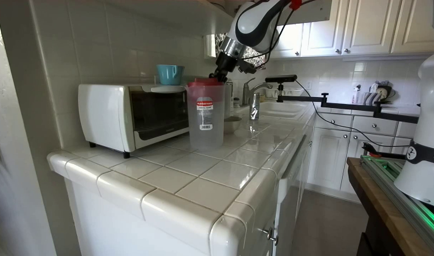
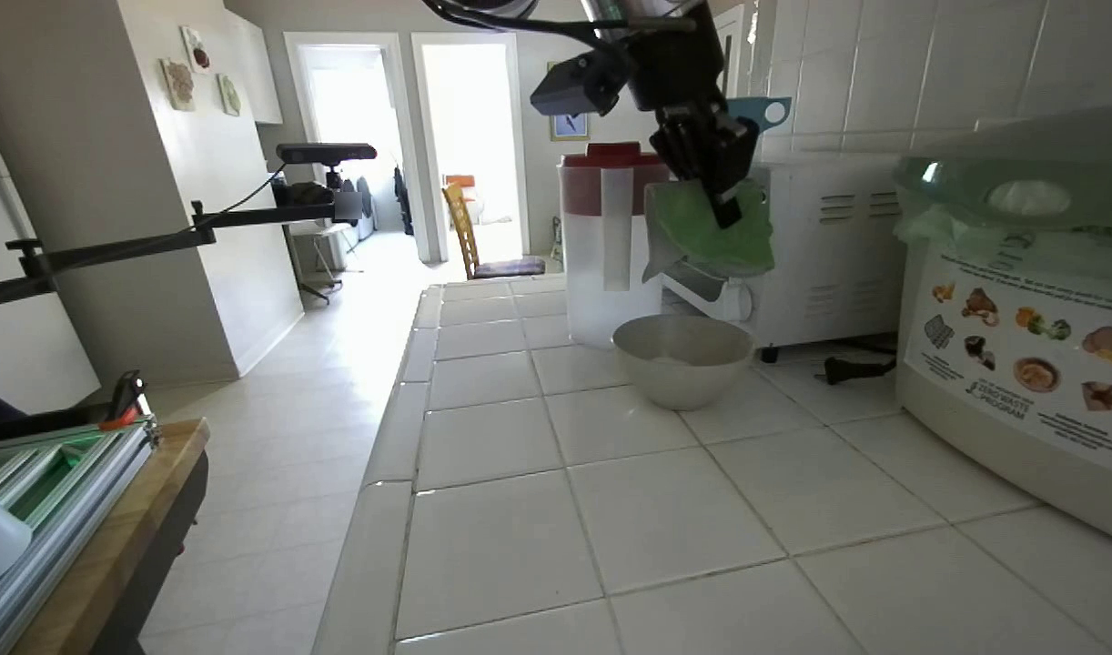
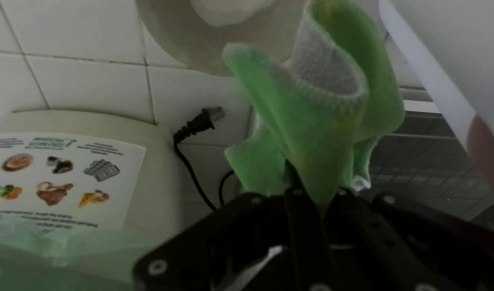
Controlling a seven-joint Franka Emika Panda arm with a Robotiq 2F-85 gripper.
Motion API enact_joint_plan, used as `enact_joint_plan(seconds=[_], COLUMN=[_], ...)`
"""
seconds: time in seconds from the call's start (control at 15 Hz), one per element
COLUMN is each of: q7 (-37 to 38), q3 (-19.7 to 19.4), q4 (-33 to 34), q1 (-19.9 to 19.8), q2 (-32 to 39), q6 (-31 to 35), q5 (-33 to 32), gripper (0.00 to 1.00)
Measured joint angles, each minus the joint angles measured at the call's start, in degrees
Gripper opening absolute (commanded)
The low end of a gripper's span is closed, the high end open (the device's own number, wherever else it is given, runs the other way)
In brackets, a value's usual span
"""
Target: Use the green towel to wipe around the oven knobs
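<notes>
Since slack seems needed for wiping, the towel (image 2: 699,238) is pinched by the fingers (image 2: 728,215) — oven (image 2: 834,259) at its three o'clock.

And here on the tiled bench (image 2: 702,518) stands the clear pitcher (image 1: 217,119), upright, red lid (image 1: 204,83) on top, with a pale bowl (image 2: 682,368) near it! Look, the waste bin (image 2: 1020,305), food pictures across its label (image 3: 63,178), and a black plug (image 3: 199,123) lying just beside it. Higher up, a turquoise cup (image 1: 170,74)! Further along, a silver canister (image 1: 254,106) stands near the faucet (image 1: 251,94) and sink (image 1: 286,108). Past the bench's end, a wooden chair (image 2: 509,267) near a bright doorway (image 2: 470,118).
</notes>
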Motion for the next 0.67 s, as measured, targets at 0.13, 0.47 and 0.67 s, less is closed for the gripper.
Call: enact_joint_plan(seconds=[0.13,0.47,0.67], q7=[-0.03,0.11,0.98], q3=[1.12,0.64,-1.99], q4=[-0.02,-0.03,0.0], q1=[0.17,-0.07,-0.9], q2=[-0.74,-1.27,-0.67], q6=[0.22,0.34,0.51], q5=[0.04,0.05,-0.41], gripper=[0.01,0.01,0.01])
